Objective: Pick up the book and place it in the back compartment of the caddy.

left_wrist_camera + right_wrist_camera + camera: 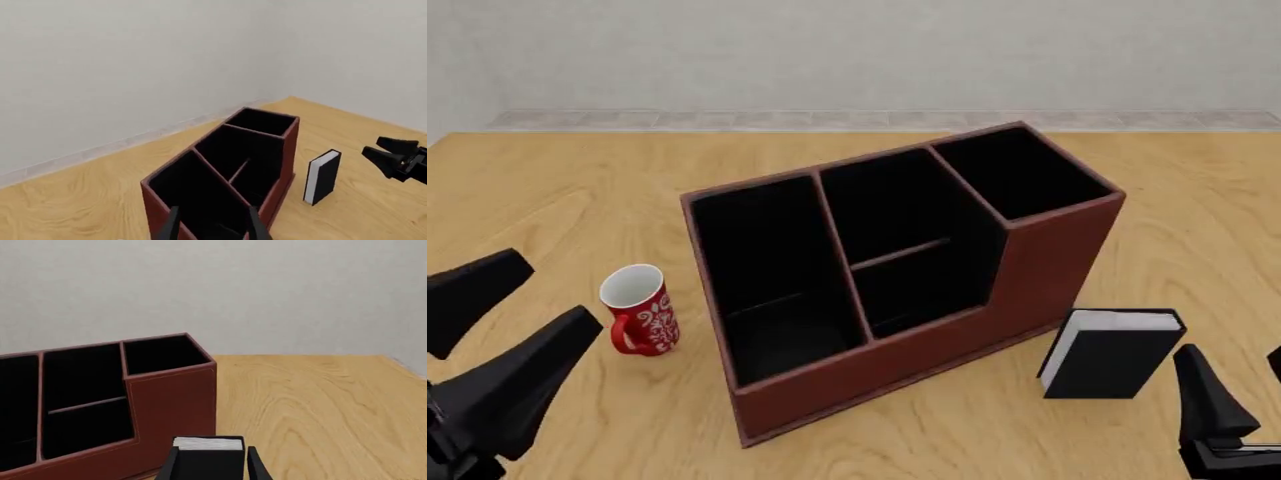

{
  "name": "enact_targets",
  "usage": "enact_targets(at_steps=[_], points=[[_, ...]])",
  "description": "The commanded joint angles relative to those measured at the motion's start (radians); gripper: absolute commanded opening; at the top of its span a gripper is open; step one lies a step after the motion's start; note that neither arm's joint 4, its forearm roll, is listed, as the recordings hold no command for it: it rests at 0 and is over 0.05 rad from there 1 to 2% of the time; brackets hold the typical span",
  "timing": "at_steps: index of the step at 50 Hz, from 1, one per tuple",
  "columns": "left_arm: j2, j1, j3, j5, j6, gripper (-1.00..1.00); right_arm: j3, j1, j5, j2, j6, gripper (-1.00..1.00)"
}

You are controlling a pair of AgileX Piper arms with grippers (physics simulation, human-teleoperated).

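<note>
The black book (1110, 352) with white page edges stands upright on the table at the caddy's front right corner. It also shows in the left wrist view (322, 176) and the right wrist view (207, 460). The reddish-brown caddy (1054, 270) sits mid-table. Its back compartment (888, 205) lies behind a thin cross divider in the middle section. My right gripper (1232, 358) is open and empty, just short of the book, which it sees framed between its fingers (171, 465). My left gripper (557, 288) is open and empty, left of the caddy.
A red-and-white patterned mug (641, 310) stands left of the caddy, near my left gripper. The long undivided cell (767, 270) is on the caddy's left and the tall square cell (1014, 175) at its back right. A grey wall runs behind the table.
</note>
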Motion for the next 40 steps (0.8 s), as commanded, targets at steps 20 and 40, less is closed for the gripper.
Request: enact_targets(at_steps=[20, 40], points=[[0.587, -0.358, -0.063, -0.445, 0.093, 1.00, -0.003, 0.001, 0.006, -0.008, -0.011, 1.00], [0.935, -0.502, -0.271, -0.533, 0.075, 1.00, -0.003, 0.000, 0.000, 0.005, 0.005, 1.00]])
